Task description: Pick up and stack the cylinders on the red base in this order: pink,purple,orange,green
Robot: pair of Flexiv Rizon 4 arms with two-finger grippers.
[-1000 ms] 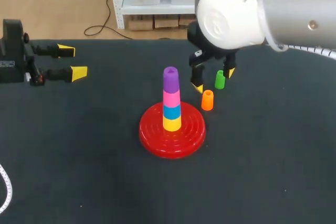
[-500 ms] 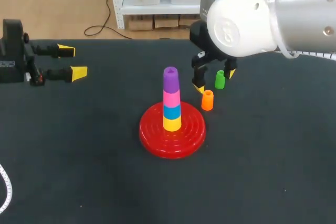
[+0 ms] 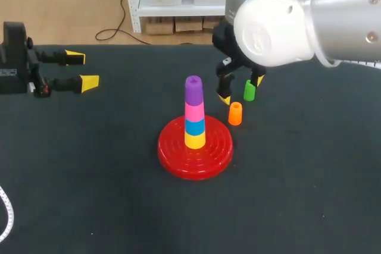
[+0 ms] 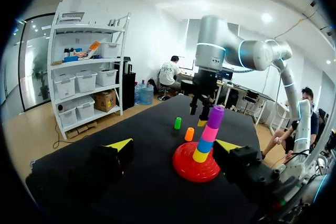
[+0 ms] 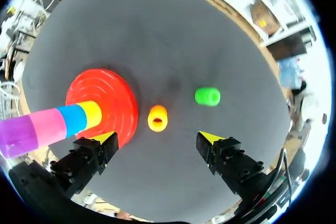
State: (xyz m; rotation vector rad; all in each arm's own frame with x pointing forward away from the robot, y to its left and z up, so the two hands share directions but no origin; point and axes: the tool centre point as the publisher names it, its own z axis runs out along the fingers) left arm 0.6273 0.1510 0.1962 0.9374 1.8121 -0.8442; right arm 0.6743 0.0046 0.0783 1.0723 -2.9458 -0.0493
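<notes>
Head view: red base sits mid-surface. It carries a column of yellow piece, blue piece, pink cylinder and purple cylinder on top. Judged: pink and purple are done, orange and green remain. Orange cylinder stands upright just beside the base's far-right rim. Green cylinder stands a little farther back, apart from it.

Right wrist view: right hand hangs over the two loose cylinders, fingers spread, nothing gripped. The orange one lies centred ahead of the gap, which reads as lining up on it, since orange comes next in the order.

Left hand is parked at the surface's left side, released and empty, well apart from the stack. This probably keeps it clear of the right arm.
</notes>
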